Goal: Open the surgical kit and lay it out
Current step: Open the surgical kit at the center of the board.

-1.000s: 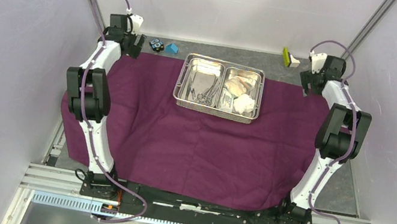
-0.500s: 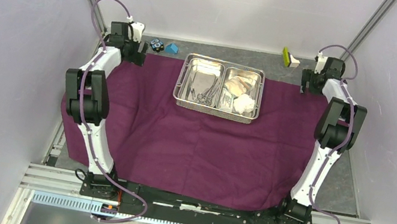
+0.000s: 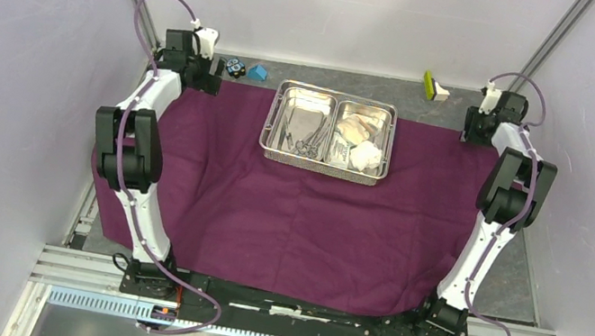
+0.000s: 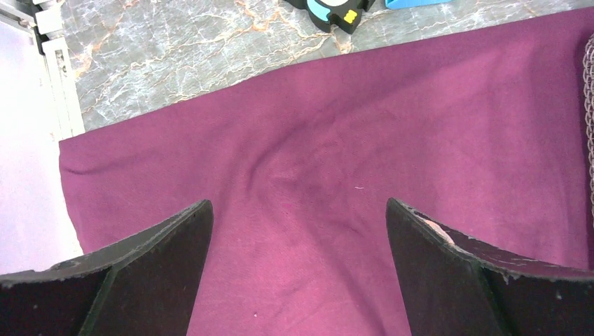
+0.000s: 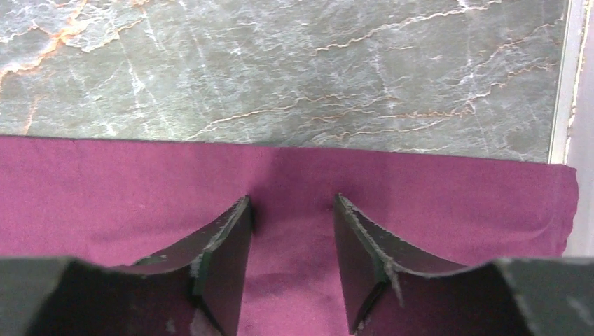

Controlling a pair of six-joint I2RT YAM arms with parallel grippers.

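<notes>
- Top view: the purple cloth wrap [image 3: 303, 224] lies spread flat over the table, with the steel tray [image 3: 336, 92] on its far middle. I judge the unwrapping nearly done, and you are on the step of squaring off the far corners.
- Top view: the forceps [image 3: 303, 137] sit in the tray's left compartment and the gauze wads [image 3: 366, 155] in its right. Tweezers and packet are too small to separate from what lies around them.
- Top view: the left gripper [image 3: 199, 77] is over the far-left corner and the right gripper [image 3: 475, 129] over the far-right corner. Neither one's jaws can be read from here.
- Left wrist view: the left gripper [image 4: 298, 203] is spread wide above the cloth's [image 4: 420, 126] corner and holds nothing. A soft crease lies between the fingers. The black-and-blue toy [image 4: 336, 10] is cut off at the top edge.
- Right wrist view: the right gripper [image 5: 291, 198] shows its jaws about half apart, just inside the cloth's far hem [image 5: 420, 159]. The tips sit low against the fabric. They do not nip a fold yet.
- Next, I judge, you need a firm pinch on the hem. Then draw gently outward so the tray is not dragged along.
</notes>
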